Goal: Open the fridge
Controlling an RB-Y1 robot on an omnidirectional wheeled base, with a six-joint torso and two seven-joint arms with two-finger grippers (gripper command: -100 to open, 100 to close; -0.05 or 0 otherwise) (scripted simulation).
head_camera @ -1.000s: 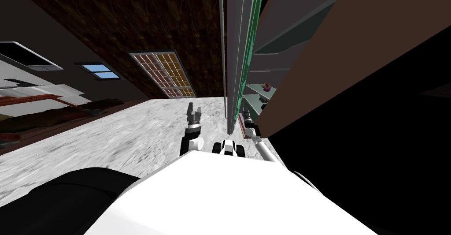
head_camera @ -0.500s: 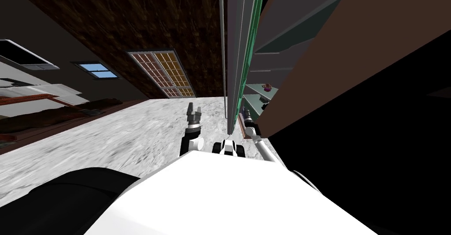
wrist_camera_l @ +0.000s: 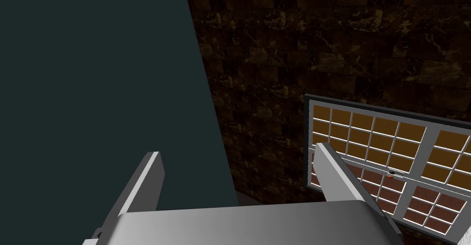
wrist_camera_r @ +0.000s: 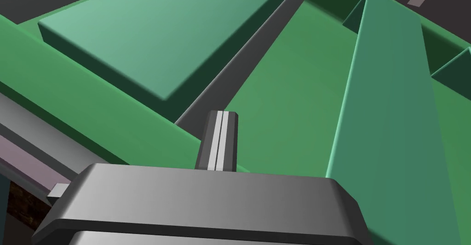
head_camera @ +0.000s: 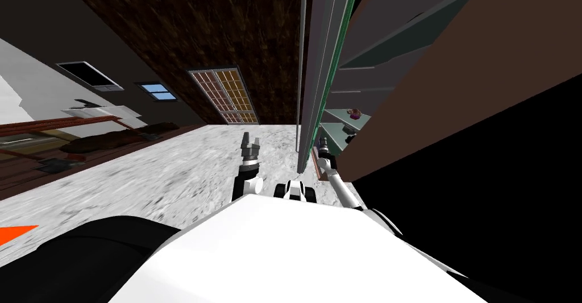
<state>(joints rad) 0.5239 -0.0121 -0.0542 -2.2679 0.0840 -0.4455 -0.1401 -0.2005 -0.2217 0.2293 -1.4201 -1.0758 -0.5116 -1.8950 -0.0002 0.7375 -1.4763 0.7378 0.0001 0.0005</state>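
The grey speckled floor (head_camera: pixel 170 169) is extending ahead to a dark brown marbled wall (head_camera: pixel 227 27). A black area (head_camera: pixel 500 203) is lying beyond a brown side panel (head_camera: pixel 466 72) on the robot's right. The fridge (head_camera: pixel 386 49) is standing just left of that panel, ahead and to the right, with its interior shelves showing. The fridge door (head_camera: pixel 321 61) is standing open and is presenting edge-on, with its thin grey handle (head_camera: pixel 302 78) running along its outer side. A gridded window (head_camera: pixel 224 95) with amber and reddish panes is sitting low in the wall.

The left end effector (head_camera: pixel 250 146) is hovering above the floor, apart from the door on its outer side. In the left wrist view the left end effector (wrist_camera_l: pixel 238 150) is released, its fingers spread wide with nothing between them, facing a flat dark teal surface (wrist_camera_l: pixel 92 72) and the window (wrist_camera_l: pixel 391 164).

The right end effector (head_camera: pixel 324 145) is reaching between the door's inner side and the fridge shelves. In the right wrist view the right end effector (wrist_camera_r: pixel 222 116) is clenched, its blades pressed together on nothing, pointing at green panels (wrist_camera_r: pixel 285 95).

A small pink item (head_camera: pixel 355 113), too small to identify, is resting on a fridge shelf.
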